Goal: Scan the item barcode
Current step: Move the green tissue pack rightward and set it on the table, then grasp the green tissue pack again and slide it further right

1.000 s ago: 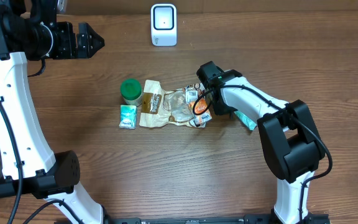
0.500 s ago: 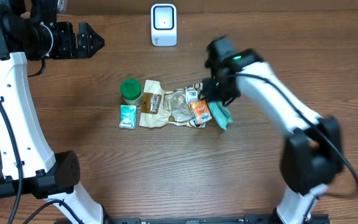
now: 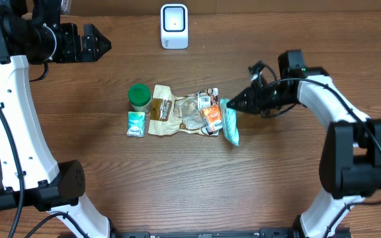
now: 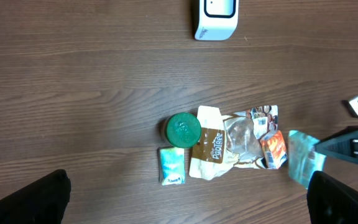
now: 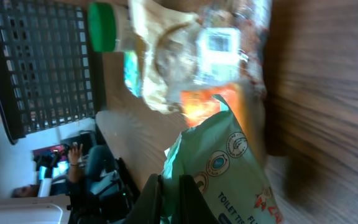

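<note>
Right gripper (image 3: 232, 104) is clamped shut on the top corner of the teal tissue pack (image 3: 231, 125); the wrist view shows the pack pinched between the fingers. I can't tell if it's off the table yet. The pack's long axis runs roughly toward and away from the robot, trailing down from the pinch. Just left of the pack, maybe touching, is an orange packet (image 3: 211, 118), then a crumpled brown bag (image 3: 170, 111), and beyond that a green-lidded jar (image 3: 139, 96) and a small sachet (image 3: 135, 123). The scanner (image 3: 174, 26) sits well apart, up and left of the pack, with only bare table in between. I'd guess a clear swing. Left gripper (image 3: 99, 41) is wide open, holding nothing, and farthest off.
</note>
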Tool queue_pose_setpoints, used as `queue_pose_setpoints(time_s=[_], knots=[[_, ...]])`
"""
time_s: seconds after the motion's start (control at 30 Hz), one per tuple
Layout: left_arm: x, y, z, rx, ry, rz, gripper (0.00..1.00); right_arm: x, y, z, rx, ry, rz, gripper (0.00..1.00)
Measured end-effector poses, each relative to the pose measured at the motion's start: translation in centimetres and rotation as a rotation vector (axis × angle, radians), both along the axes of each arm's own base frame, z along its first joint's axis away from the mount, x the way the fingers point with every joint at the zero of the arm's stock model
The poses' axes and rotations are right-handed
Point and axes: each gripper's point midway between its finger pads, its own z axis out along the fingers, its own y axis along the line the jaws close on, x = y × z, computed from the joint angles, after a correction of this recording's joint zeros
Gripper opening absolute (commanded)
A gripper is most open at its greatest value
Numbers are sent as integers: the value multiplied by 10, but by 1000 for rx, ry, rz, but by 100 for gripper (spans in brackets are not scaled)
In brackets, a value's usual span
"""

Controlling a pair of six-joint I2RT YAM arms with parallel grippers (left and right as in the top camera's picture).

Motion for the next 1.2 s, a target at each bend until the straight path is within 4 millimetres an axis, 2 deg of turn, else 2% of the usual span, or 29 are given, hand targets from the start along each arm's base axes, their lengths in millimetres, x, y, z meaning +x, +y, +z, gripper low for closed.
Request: queue_pose_setpoints(time_s=[0.07, 0.17, 0.27, 0.3, 0.37, 0.43, 0.53, 0.57, 0.63, 0.7, 0.8, 0.87, 1.07, 1.13, 1.2], knots=[[0, 0, 0, 0, 0, 0, 100, 1, -3, -14, -3, 27, -8, 4], [0, 0, 0, 0, 0, 0, 100, 5, -13, -30, -21, 55, -32, 12], [0, 0, 0, 0, 0, 0, 100, 11, -29, -41, -86, 46, -62, 42], [0, 0, 0, 0, 0, 0, 99, 15, -39, -46, -124, 35, -82, 52], [0, 0, 0, 0, 0, 0, 100, 21, -61, -55, -189, 37, -125, 62], [0, 0, 0, 0, 0, 0, 100, 26, -90, -63, -273, 50, -186, 63], [0, 0, 0, 0, -1, 0, 99, 32, -120, -63, -344, 74, -245, 63], [0, 0, 0, 0, -1, 0, 100, 35, -132, -57, -366, 91, -268, 62], [0, 0, 0, 0, 0, 0, 99, 38, -144, -43, -387, 122, -288, 61], [0, 0, 0, 0, 0, 0, 100, 37, -146, -28, -399, 155, -285, 59], [0, 0, 0, 0, 0, 0, 100, 32, -134, -5, -404, 186, -245, 59], [0, 0, 0, 0, 0, 0, 100, 14, -116, -2, -412, 254, -186, 55], [0, 0, 0, 0, -1, 0, 100, -28, -44, -18, -485, 302, 37, 37], [0, 0, 0, 0, 0, 0, 100, -45, -27, -27, -509, 327, 91, 34], [0, 0, 0, 0, -1, 0, 100, -53, -18, -34, -525, 332, 114, 33]])
